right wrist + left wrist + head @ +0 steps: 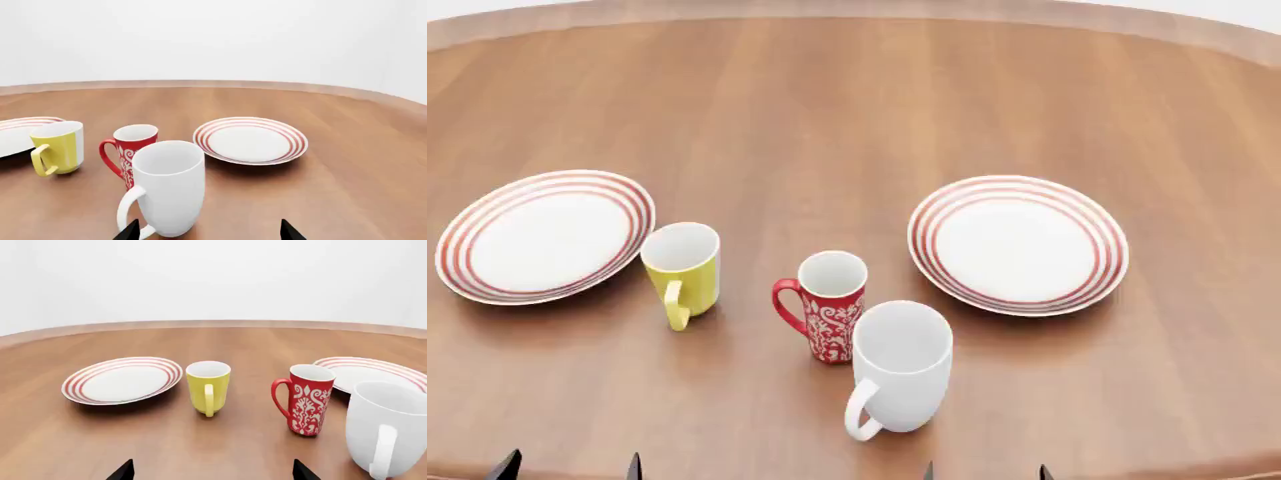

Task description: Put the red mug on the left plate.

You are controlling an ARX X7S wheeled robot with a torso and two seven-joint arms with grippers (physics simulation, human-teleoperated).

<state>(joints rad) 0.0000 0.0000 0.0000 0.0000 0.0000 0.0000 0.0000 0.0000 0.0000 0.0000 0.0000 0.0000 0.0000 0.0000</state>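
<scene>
The red mug [831,318] with white floral pattern stands upright mid-table, handle to its left; it also shows in the left wrist view [305,399] and the right wrist view [131,151]. The left plate [545,236], white with red rings, lies flat at the left and shows in the left wrist view [123,380]. My left gripper [567,467] is open and empty at the table's near edge, well short of the mugs; its tips show in its wrist view [212,471]. My right gripper [985,472] is open and empty, near the white mug [897,368].
A yellow mug [682,271] stands between the left plate and the red mug. The larger white mug [165,187] stands just in front of and right of the red mug, close to it. An identical right plate [1017,243] lies at the right on the wooden table [854,110].
</scene>
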